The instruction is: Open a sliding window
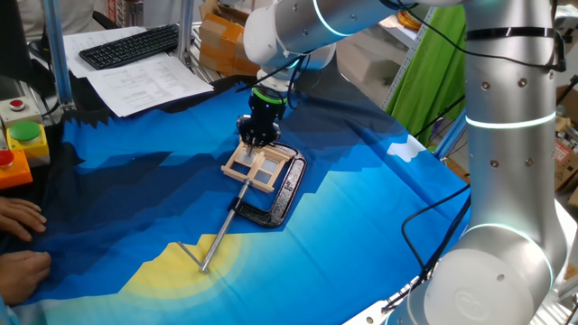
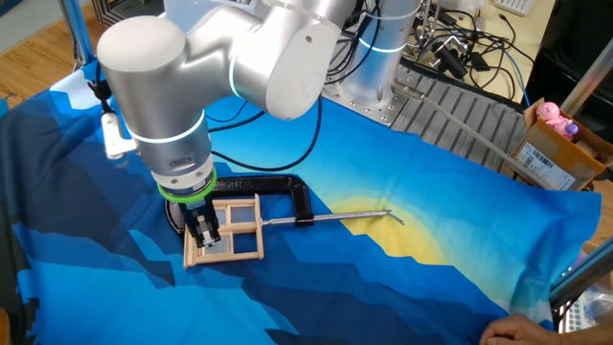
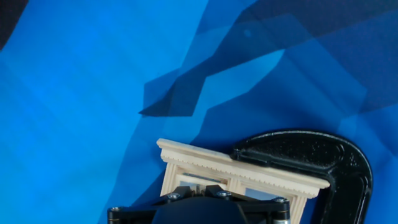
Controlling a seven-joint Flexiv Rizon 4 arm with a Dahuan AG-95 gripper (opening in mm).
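Mid-frame, the gripper sits on the window, closed, whether pinching it I cannot tell; light, fragile wood, best pushed by its sash crossbar.

Opposite fixed views; close hand view
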